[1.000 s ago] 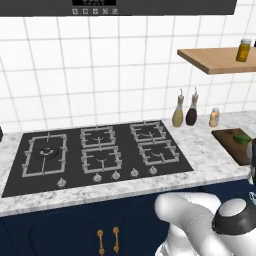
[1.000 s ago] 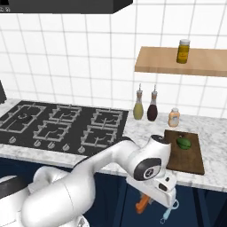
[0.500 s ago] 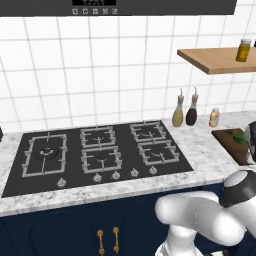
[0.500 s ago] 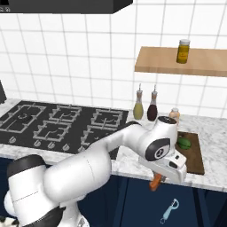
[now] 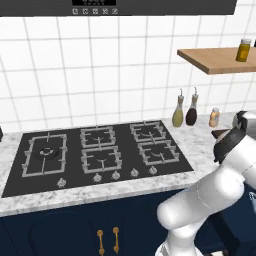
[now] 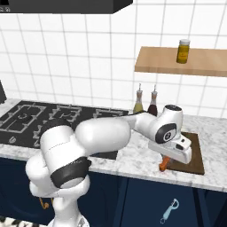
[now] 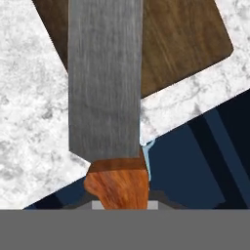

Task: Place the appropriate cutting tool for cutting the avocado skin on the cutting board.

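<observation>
Gripper [image 6: 165,162] of the white arm hangs at the front edge of the grey-white marble counter [image 6: 133,156], just beside the near left corner of the flat dark brown wooden cutting board [image 6: 193,156]. Its fingers are closed on a broad knife with a grey steel blade and an orange-brown wooden handle [image 7: 106,78]; in the hand view the handle sits at the bottom between the fingertips and the blade runs away from the camera, crossing the marble and overlapping a corner region of the board [image 7: 180,44]. From the right base view only the orange handle end [image 6: 163,163] pokes out below the hand, at the counter's front edge.

Avocado is hidden; I cannot tell where it lies, since the arm covers much of the board.

Below the counter, in front of the dark blue cabinet fronts [image 6: 146,199], lies a small light blue peeler [image 6: 170,211] low down.

Behind the board, at the back of the counter against the white tiled wall, stand two slim bottles, one olive-coloured [image 6: 138,105] and one dark [image 6: 152,106]. A light tan wooden wall shelf [image 6: 181,62] above carries a yellow jar [image 6: 183,51]. A black gas hob [image 5: 100,152] occupies the counter's left part.
</observation>
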